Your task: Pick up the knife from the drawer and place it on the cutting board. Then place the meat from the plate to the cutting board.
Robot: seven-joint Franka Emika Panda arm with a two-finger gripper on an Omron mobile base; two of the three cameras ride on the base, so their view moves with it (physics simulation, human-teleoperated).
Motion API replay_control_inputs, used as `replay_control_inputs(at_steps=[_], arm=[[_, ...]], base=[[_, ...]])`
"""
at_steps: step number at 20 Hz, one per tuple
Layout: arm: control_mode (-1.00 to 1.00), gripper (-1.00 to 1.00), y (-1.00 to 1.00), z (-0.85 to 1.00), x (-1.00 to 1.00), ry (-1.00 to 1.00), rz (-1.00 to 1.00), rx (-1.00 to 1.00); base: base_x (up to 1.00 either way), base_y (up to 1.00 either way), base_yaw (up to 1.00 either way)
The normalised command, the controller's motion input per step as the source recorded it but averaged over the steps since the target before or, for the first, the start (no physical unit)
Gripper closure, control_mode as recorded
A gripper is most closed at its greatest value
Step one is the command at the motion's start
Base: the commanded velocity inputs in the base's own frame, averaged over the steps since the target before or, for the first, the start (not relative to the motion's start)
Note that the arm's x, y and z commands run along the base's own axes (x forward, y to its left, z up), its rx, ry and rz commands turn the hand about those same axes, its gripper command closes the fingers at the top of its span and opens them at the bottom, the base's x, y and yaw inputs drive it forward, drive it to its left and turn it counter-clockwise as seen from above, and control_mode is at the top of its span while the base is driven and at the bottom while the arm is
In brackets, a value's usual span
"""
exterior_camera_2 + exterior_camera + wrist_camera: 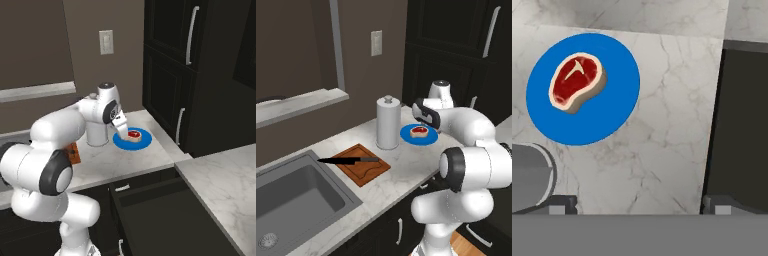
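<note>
On the table [401, 165], from my left base view, the knife [348, 160] lies across the cutting board [362, 164]. My hand view shows the meat [577, 82] on the plate [612, 107], end effector [639, 204] released, empty. My right base view shows the drawer [170, 210] open.

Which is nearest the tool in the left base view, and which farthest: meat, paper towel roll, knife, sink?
From the tool:
1. meat, on the blue plate just beside it
2. paper towel roll, upright, further left
3. knife, on the cutting board
4. sink, far left
</note>
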Motion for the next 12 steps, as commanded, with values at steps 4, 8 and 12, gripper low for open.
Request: replay_control_inputs(at_steps=[4,8,12], arm=[[-1.0,-1.0,0.0,-0.22,0.34,0.0,0.0,0.0],[-1.0,-1.0,0.0,-0.21,0.34,0.0,0.0,0.0],[-1.0,-1.0,0.0,-0.21,0.29,0.0,0.0,0.0]], base=[[0.0,0.0,0.0],[0.0,0.0,0.0],[0.0,0.0,0.0]])
